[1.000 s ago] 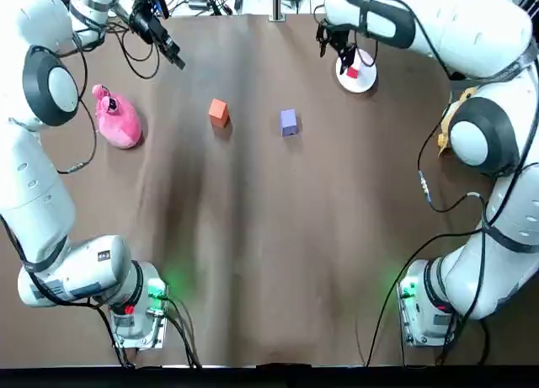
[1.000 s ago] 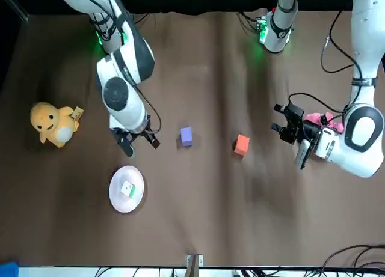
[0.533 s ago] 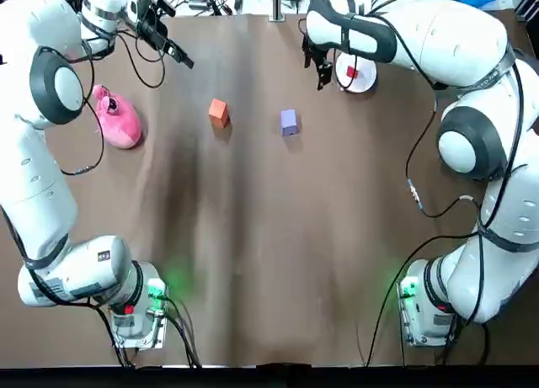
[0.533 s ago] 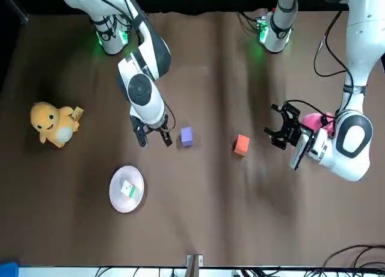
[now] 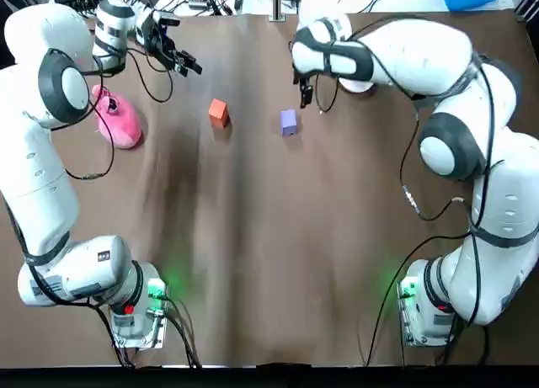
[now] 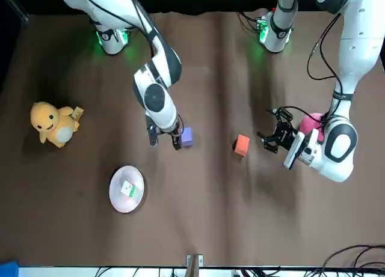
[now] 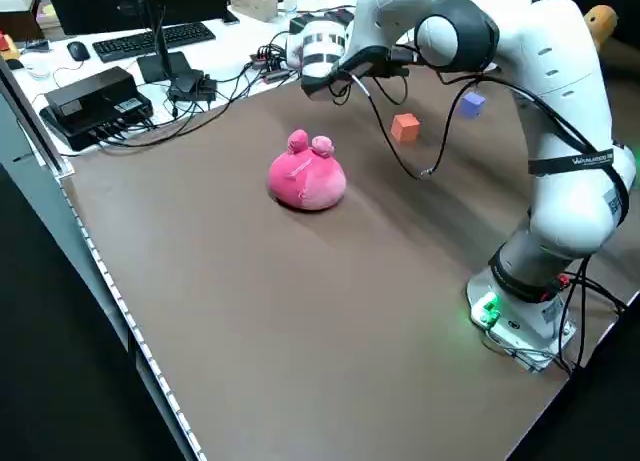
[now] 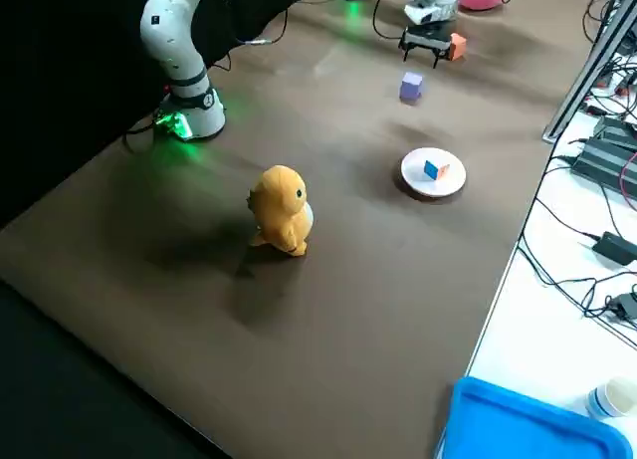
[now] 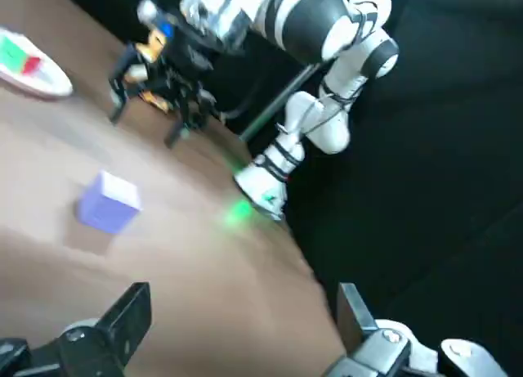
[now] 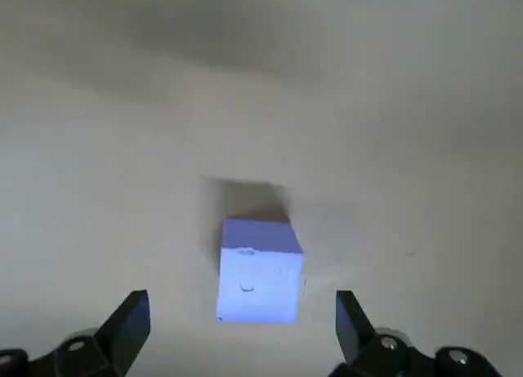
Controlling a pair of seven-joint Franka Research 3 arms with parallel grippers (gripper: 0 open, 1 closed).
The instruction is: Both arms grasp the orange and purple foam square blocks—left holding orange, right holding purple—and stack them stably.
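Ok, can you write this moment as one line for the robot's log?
stage: pre-grasp | left gripper: open, apart from orange block | right gripper: open, close beside purple block, not gripping | stack: not started

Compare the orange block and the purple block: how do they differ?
The orange block lies to the robot's left of the purple block. The open right pincer is right beside the purple block; the open left pincer is farther from the orange block. Both sit on the table, ungrasped.
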